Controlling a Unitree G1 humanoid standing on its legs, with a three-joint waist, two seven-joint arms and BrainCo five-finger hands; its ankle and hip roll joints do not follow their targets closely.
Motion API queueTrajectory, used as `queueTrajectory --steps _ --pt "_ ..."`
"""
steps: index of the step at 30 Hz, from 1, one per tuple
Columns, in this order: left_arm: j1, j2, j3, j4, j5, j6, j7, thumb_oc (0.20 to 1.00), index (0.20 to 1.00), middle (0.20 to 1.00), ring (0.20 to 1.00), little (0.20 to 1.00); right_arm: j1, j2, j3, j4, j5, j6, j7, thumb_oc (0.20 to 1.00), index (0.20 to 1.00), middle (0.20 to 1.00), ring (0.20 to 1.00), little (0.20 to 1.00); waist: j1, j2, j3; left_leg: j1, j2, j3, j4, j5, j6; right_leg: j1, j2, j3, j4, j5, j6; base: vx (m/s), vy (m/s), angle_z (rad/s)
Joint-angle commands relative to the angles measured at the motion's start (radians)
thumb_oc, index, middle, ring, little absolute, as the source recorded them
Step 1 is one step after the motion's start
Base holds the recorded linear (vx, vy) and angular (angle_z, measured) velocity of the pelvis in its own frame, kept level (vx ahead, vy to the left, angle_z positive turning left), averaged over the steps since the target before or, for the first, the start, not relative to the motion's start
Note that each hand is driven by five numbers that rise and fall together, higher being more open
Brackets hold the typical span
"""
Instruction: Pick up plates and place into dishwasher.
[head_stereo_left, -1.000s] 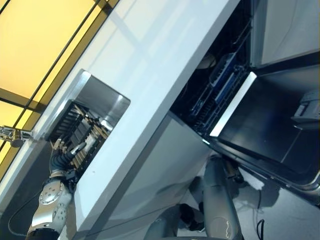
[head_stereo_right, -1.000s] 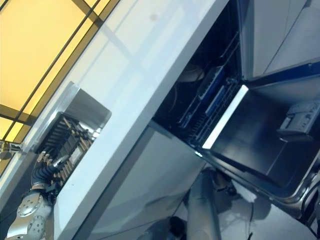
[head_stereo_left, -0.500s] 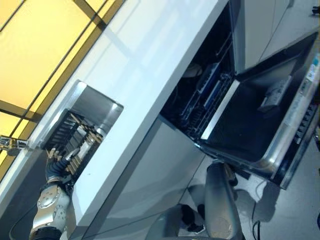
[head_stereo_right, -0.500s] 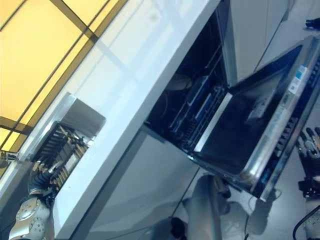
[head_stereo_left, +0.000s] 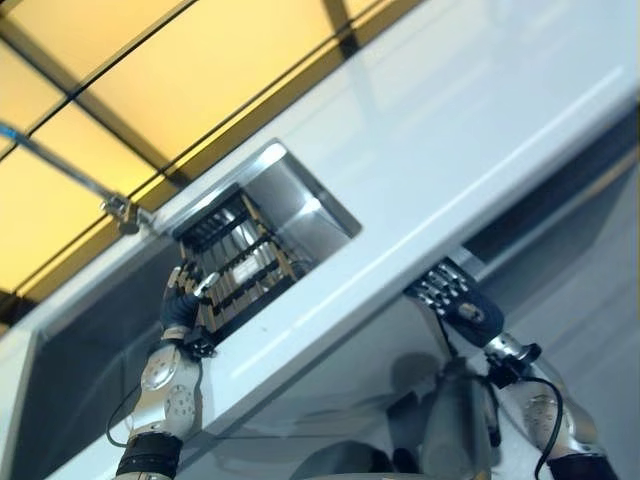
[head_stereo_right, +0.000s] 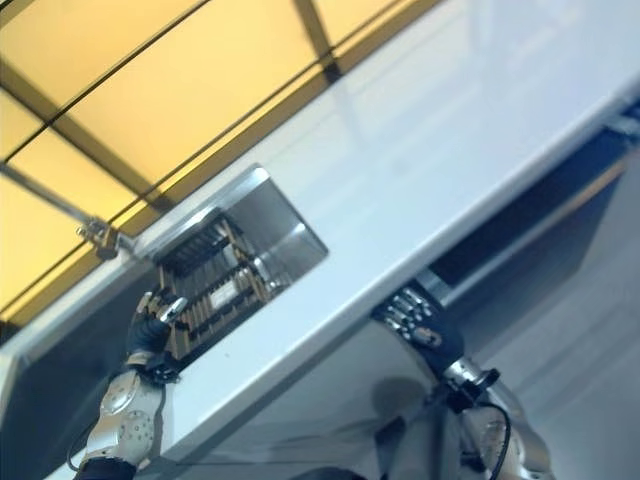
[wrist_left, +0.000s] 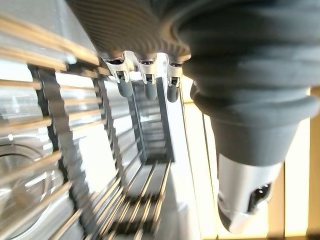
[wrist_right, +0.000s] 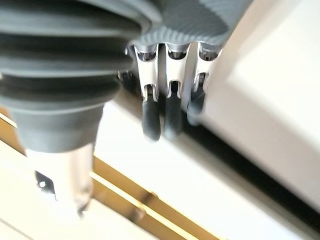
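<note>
The left hand (head_stereo_left: 181, 305) reaches up at the near edge of the sink (head_stereo_left: 300, 190), where a rack (head_stereo_left: 235, 265) of dark bars and shiny metal rods lies inside the steel basin. Its fingers (wrist_left: 146, 80) are straight and relaxed, side by side, and they hold nothing; the tips are just beside the rack. In the left wrist view, the round rim of a metal thing, maybe a plate or the drain, shows through the bars, but I cannot tell which. A tap (head_stereo_left: 120, 210) stands at the far side of the sink, in front of the yellow window panels.

The right hand (head_stereo_left: 455, 295) is below the front edge of the white surface (head_stereo_left: 480, 130), with its back toward the camera. Its fingers (wrist_right: 151, 117) are straight and relaxed, and they hold nothing. Beside them runs a dark gap under the surface's edge.
</note>
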Motion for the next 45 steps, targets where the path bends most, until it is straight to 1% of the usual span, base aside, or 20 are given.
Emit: queueTrajectory --steps 1,7,9,11,12,15,17,20,22,23,25,27,30,32,35,38,39,42,44,45 --pt "0.157 0.066 -0.013 -0.008 0.082 -0.005 -0.027 1.000 1.000 1.000 1.000 1.000 -0.136 0.082 0.082 -0.074 0.025 -0.087 -0.019 1.000 1.000 1.000 1.000 1.000 0.103 -0.134 -0.073 -0.030 -0.050 0.019 -0.094 0.056 0.046 0.113 0.048 -0.008 -0.303 0.200 0.022 -0.03 -0.158 0.19" --pt "0.148 0.072 0.020 -0.056 0.119 0.020 -0.042 1.000 1.000 1.000 1.000 1.000 -0.063 0.111 0.034 0.001 0.105 -0.079 -0.086 1.000 1.000 1.000 1.000 1.000 0.121 -0.206 -0.124 0.050 -0.003 0.030 -0.205 0.079 0.028 0.197 0.100 -0.030 -0.417 0.207 0.025 -0.05 -0.121 0.07" --pt "0.145 0.076 0.038 -0.068 0.127 0.025 -0.043 1.000 1.000 1.000 1.000 1.000 -0.026 0.124 0.017 0.051 0.094 -0.081 -0.155 1.000 1.000 1.000 1.000 1.000 0.119 -0.225 -0.136 0.063 0.009 0.036 -0.233 0.089 0.025 0.204 0.115 -0.034 -0.434 0.213 0.028 -0.10 -0.113 0.06" --pt "0.145 0.078 0.053 -0.073 0.128 0.026 -0.044 1.000 1.000 1.000 1.000 1.000 0.000 0.137 -0.001 0.106 0.096 -0.046 -0.229 1.000 1.000 1.000 1.000 1.000 0.114 -0.235 -0.140 0.077 0.020 0.038 -0.253 0.095 0.023 0.209 0.129 -0.036 -0.439 0.211 0.028 -0.10 -0.079 -0.01" --pt "0.144 0.079 0.059 -0.074 0.128 0.026 -0.044 1.000 1.000 1.000 1.000 1.000 0.011 0.146 -0.012 0.144 0.099 -0.002 -0.266 1.000 1.000 1.000 1.000 1.000 0.112 -0.240 -0.143 0.080 0.023 0.038 -0.263 0.099 0.023 0.210 0.134 -0.035 -0.440 0.212 0.029 -0.10 -0.067 -0.03" --pt "0.141 0.086 0.071 -0.080 0.123 0.032 -0.044 1.000 1.000 1.000 1.000 1.000 0.032 0.159 -0.044 0.239 0.161 0.116 -0.429 1.000 1.000 1.000 1.000 1.000 0.108 -0.250 -0.150 0.093 0.030 0.033 -0.298 0.114 0.022 0.216 0.151 -0.031 -0.450 0.213 0.028 -0.10 -0.059 0.00" --pt "0.139 0.102 0.082 -0.092 0.113 0.046 -0.049 1.000 1.000 1.000 1.000 1.000 0.046 0.158 -0.075 0.320 0.214 0.145 -0.533 1.000 1.000 1.000 1.000 1.000 0.107 -0.260 -0.158 0.097 0.033 0.031 -0.322 0.125 0.021 0.217 0.159 -0.027 -0.458 0.218 0.031 -0.08 -0.068 0.03" --pt "0.128 0.118 0.084 -0.099 0.107 0.055 -0.051 1.000 1.000 1.000 1.000 1.000 0.041 0.156 -0.118 0.398 0.338 0.147 -0.756 1.000 1.000 1.000 1.000 1.000 0.105 -0.266 -0.161 0.107 0.037 0.027 -0.344 0.133 0.020 0.218 0.171 -0.019 -0.461 0.227 0.034 -0.05 -0.050 0.00" --pt "0.117 0.131 0.082 -0.104 0.100 0.063 -0.044 1.000 1.000 1.000 1.000 1.000 0.032 0.156 -0.162 0.446 0.410 0.060 -0.995 1.000 1.000 1.000 1.000 1.000 0.103 -0.268 -0.166 0.116 0.038 0.025 -0.360 0.138 0.020 0.219 0.181 -0.010 -0.467 0.233 0.036 -0.04 -0.040 -0.03" --pt "0.110 0.134 0.078 -0.104 0.096 0.066 -0.032 1.000 1.000 1.000 1.000 1.000 0.026 0.163 -0.191 0.468 0.428 0.029 -1.081 1.000 1.000 1.000 1.000 1.000 0.099 -0.266 -0.169 0.118 0.038 0.027 -0.365 0.140 0.020 0.217 0.185 -0.004 -0.468 0.237 0.037 -0.03 -0.019 -0.12" --pt "0.099 0.137 0.068 -0.118 0.088 0.084 -0.002 1.000 1.000 1.000 1.000 1.000 0.011 0.181 -0.257 0.482 0.446 -0.114 -1.320 1.000 1.000 1.000 1.000 1.000 0.089 -0.260 -0.174 0.126 0.036 0.028 -0.373 0.142 0.023 0.215 0.192 0.010 -0.469 0.245 0.037 -0.01 0.010 -0.12" --pt "0.091 0.134 0.060 -0.127 0.080 0.099 0.017 1.000 1.000 1.000 1.000 1.000 -0.008 0.195 -0.305 0.467 0.406 -0.198 -1.473 1.000 1.000 1.000 1.000 1.000 0.084 -0.248 -0.178 0.133 0.033 0.026 -0.375 0.143 0.024 0.217 0.196 0.019 -0.469 0.244 0.034 0.02 0.048 -0.17" --pt "0.095 0.122 0.052 -0.138 0.072 0.107 0.032 1.000 1.000 1.000 1.000 1.000 -0.030 0.201 -0.344 0.421 0.357 -0.256 -1.612 1.000 1.000 1.000 1.000 1.000 0.081 -0.231 -0.189 0.140 0.031 0.025 -0.377 0.144 0.027 0.225 0.200 0.025 -0.474 0.227 0.027 0.01 0.063 -0.15" --pt "0.102 0.111 0.047 -0.143 0.070 0.105 0.040 1.000 1.000 1.000 1.000 1.000 -0.037 0.203 -0.364 0.389 0.320 -0.300 -1.699 1.000 1.000 1.000 1.000 1.000 0.079 -0.223 -0.201 0.143 0.030 0.026 -0.379 0.144 0.029 0.232 0.203 0.027 -0.479 0.212 0.025 0.02 0.063 -0.10" --pt "0.112 0.105 0.045 -0.149 0.065 0.103 0.038 1.000 1.000 1.000 1.000 1.000 -0.040 0.193 -0.398 0.353 0.285 -0.360 -1.771 1.000 1.000 1.000 1.000 1.000 0.078 -0.217 -0.213 0.148 0.031 0.028 -0.382 0.143 0.029 0.241 0.204 0.030 -0.485 0.197 0.025 0.02 0.047 -0.04" --pt "0.116 0.107 0.043 -0.159 0.055 0.108 0.042 1.000 1.000 1.000 1.000 1.000 -0.059 0.140 -0.440 0.240 0.072 -0.383 -1.901 1.000 1.000 1.000 1.000 1.000 0.078 -0.214 -0.226 0.151 0.032 0.028 -0.386 0.142 0.029 0.248 0.204 0.031 -0.492 0.190 0.026 0.02 0.031 -0.04" --pt "0.116 0.106 0.042 -0.161 0.053 0.108 0.043 1.000 1.000 1.000 1.000 1.000 -0.065 0.130 -0.446 0.215 0.025 -0.386 -1.916 1.000 1.000 1.000 1.000 1.000 0.079 -0.213 -0.227 0.150 0.032 0.028 -0.386 0.141 0.029 0.248 0.204 0.031 -0.493 0.188 0.026 0.01 0.045 -0.02" --pt "0.100 0.097 0.018 -0.154 0.030 0.101 0.059 1.000 1.000 1.000 1.000 1.000 -0.138 0.061 -0.446 0.100 -0.312 -0.397 -1.936 1.000 1.000 1.000 1.000 1.000 0.088 -0.204 -0.236 0.143 0.031 0.022 -0.386 0.139 0.028 0.250 0.202 0.028 -0.500 0.173 0.020 0.01 0.071 -0.02" --pt "0.092 0.085 0.003 -0.144 0.015 0.088 0.066 1.000 1.000 1.000 1.000 1.000 -0.176 0.029 -0.411 0.032 -0.468 -0.398 -1.889 1.000 1.000 1.000 1.000 1.000 0.093 -0.197 -0.238 0.139 0.030 0.020 -0.387 0.139 0.028 0.252 0.200 0.022 -0.505 0.162 0.016 0.00 0.078 -0.03" --pt "0.090 0.081 0.000 -0.141 0.010 0.083 0.068 1.000 1.000 1.000 1.000 1.000 -0.184 0.023 -0.399 0.018 -0.497 -0.403 -1.874 1.000 1.000 1.000 1.000 1.000 0.094 -0.196 -0.239 0.137 0.030 0.020 -0.387 0.139 0.028 0.253 0.200 0.021 -0.507 0.160 0.015 0.00 0.076 -0.01"
